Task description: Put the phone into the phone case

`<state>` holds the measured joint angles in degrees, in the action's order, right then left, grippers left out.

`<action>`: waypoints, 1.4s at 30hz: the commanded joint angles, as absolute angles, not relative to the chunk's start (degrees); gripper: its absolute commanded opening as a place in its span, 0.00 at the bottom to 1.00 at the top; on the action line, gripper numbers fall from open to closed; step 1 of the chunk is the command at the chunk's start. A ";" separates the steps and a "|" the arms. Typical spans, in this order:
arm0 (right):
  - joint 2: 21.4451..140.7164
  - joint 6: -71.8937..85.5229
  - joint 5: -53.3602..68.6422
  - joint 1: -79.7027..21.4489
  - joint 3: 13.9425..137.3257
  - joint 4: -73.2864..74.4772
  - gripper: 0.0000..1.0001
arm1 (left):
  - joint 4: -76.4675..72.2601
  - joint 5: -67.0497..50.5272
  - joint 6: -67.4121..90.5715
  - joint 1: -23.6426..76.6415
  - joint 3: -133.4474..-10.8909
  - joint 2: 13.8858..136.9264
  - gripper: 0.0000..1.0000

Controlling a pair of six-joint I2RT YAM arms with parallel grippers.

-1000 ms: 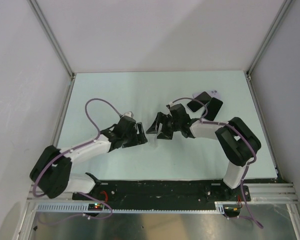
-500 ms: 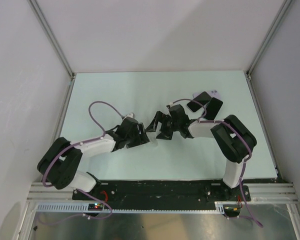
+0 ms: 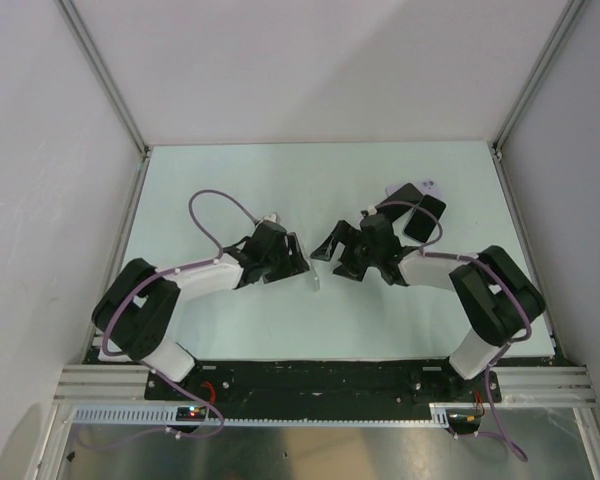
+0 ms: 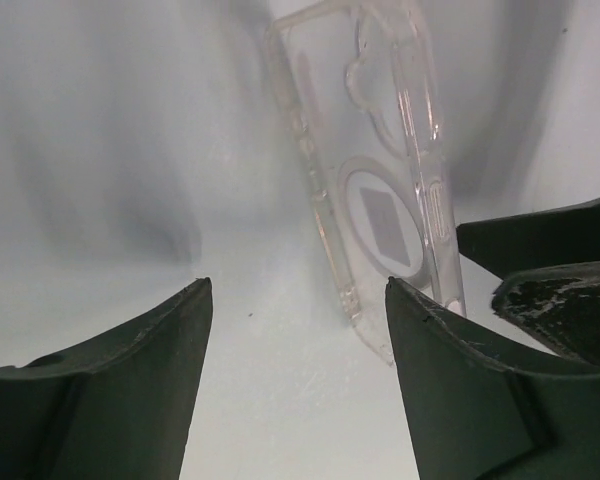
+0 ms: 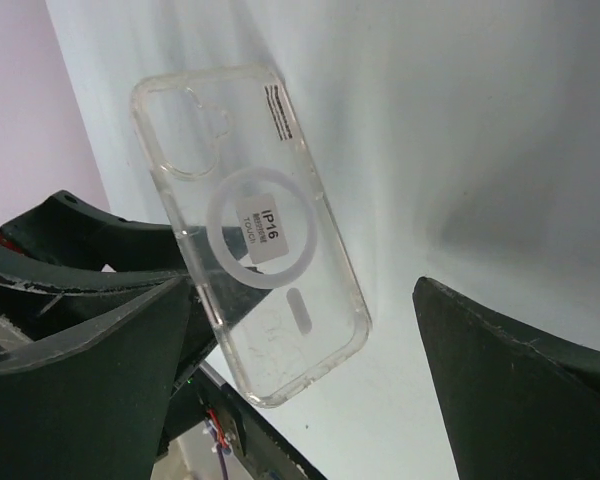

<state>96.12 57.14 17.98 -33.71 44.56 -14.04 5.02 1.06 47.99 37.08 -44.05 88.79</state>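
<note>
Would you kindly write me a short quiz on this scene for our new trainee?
1. True or false: the left gripper is shut on the clear phone case.
2. The label on it reads: A) IP16 B) IP12 C) S24.
3. On which side of the table do the dark slabs lie, left or right?
Key: 1 false; 2 A; 3 right.

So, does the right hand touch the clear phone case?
Cannot tell. In the right wrist view one finger stands clear of the case, but the other's edge overlaps its rim; no gap or contact shows.
</note>
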 commanded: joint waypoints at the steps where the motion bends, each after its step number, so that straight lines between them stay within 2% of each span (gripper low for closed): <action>1: 89.80 56.09 14.86 -31.59 43.43 -15.38 0.99 | 4.08 0.85 47.33 37.34 -48.32 90.90 0.74; 9: 78.62 47.70 3.74 -27.92 43.52 -0.87 0.99 | 4.15 0.44 47.34 38.79 -52.16 94.40 0.75; 14: 74.84 40.96 -7.13 -19.30 45.90 12.23 0.99 | 4.50 -0.61 46.93 39.07 -50.73 90.46 0.78; 18: 78.51 35.26 -14.68 -11.97 49.54 17.67 0.99 | 5.63 -0.43 46.21 39.05 -48.01 83.78 0.81; 23: 87.15 31.04 -15.27 -5.58 55.54 17.89 1.00 | 7.57 -0.30 45.35 39.01 -45.54 77.39 0.85; 31: 97.33 29.25 -14.06 -2.43 63.76 17.78 0.99 | 9.31 -0.37 45.09 39.02 -43.88 72.61 0.86; 42: 103.63 28.64 -11.20 -1.83 69.67 18.03 0.99 | 10.32 -0.17 45.03 38.98 -43.39 71.49 0.86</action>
